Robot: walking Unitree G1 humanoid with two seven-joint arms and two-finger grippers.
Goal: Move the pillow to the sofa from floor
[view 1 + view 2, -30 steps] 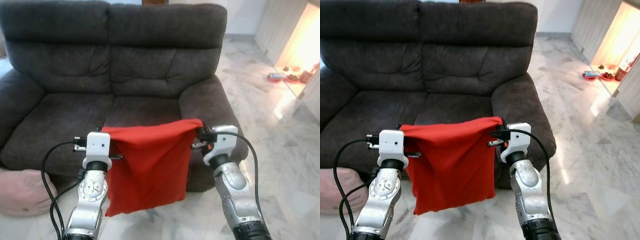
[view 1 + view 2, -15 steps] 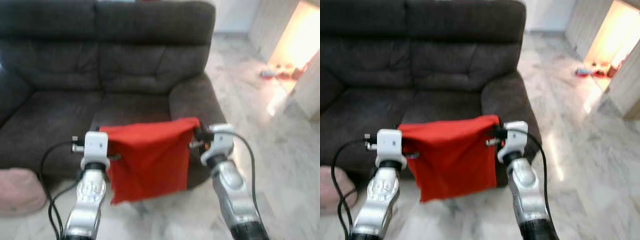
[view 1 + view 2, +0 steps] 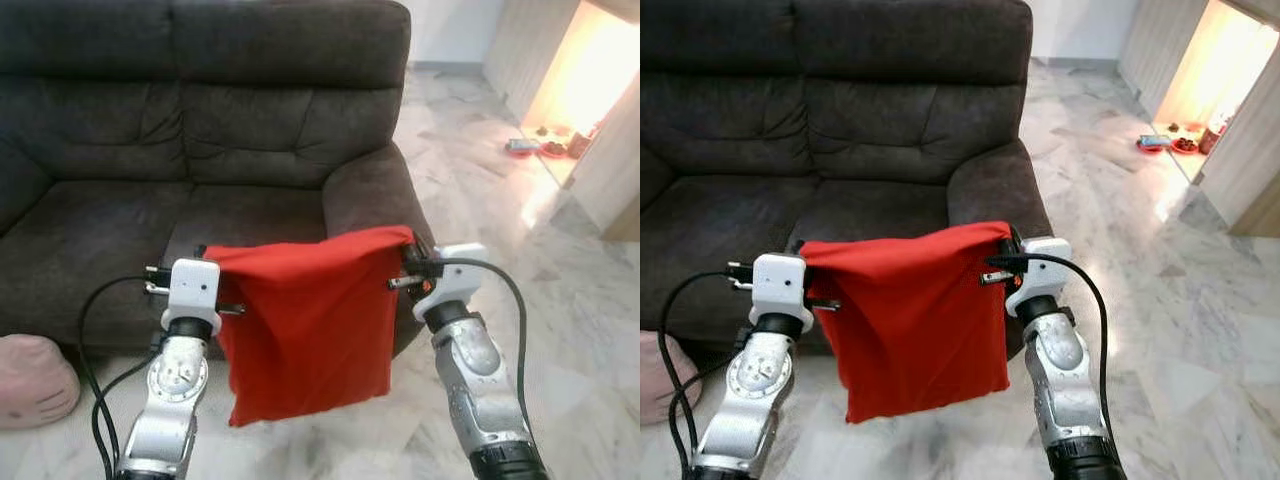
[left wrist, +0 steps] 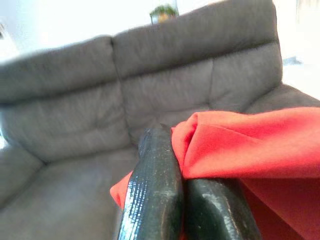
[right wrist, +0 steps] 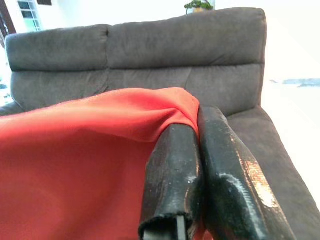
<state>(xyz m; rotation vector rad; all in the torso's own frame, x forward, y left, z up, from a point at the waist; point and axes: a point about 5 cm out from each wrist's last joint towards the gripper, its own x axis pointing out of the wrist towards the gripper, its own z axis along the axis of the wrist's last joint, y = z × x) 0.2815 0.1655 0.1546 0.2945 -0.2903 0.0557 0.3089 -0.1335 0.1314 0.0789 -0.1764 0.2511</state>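
Both grippers, left (image 3: 205,262) and right (image 3: 405,252), are pinching the red pillow (image 3: 305,325) by its top corners, hanging between them. The sofa (image 3: 200,130) is lying just ahead; placing it remains.

2 raised arms, grippers (image 3: 205,258) (image 3: 405,248) clamped.

The pillow (image 3: 305,330) hangs between both grippers before the sofa (image 3: 200,120); another cushion (image 3: 35,380) lies on the floor (image 3: 560,250) left.

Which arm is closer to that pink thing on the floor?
Left. The left gripper holds the red pillow just above and beside the pink thing; the right gripper is across the pillow.
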